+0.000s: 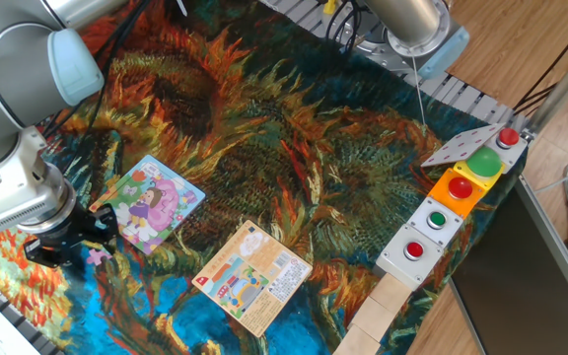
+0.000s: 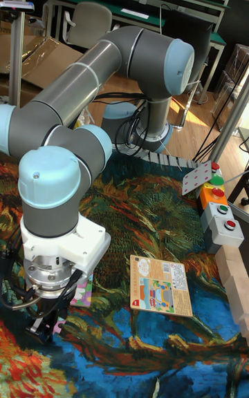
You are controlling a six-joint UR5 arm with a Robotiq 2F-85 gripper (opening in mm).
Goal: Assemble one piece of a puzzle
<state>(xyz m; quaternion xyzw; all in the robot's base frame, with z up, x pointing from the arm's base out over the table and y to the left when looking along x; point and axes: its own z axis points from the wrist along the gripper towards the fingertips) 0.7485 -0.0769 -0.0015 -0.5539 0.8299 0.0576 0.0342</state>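
The puzzle (image 1: 152,203), a square cartoon board with a girl in purple and pink, lies flat on the cloth at the left. Just off its near-left corner lies the piece (image 1: 99,256), small and pink-lilac. My gripper (image 1: 71,244) hangs low over the cloth, its dark fingers right beside the piece. I cannot make out whether they touch or hold it. In the tall fixed view the gripper (image 2: 45,325) is at the bottom left. There the arm hides most of the puzzle (image 2: 84,295), and the piece is partly hidden.
An orange-peach printed card (image 1: 254,276) lies right of the puzzle, card (image 2: 160,286). A row of button boxes (image 1: 454,202) lines the right edge of the cloth, with wooden blocks (image 1: 383,311) in front of it. The arm's base (image 1: 412,30) stands at the far side.
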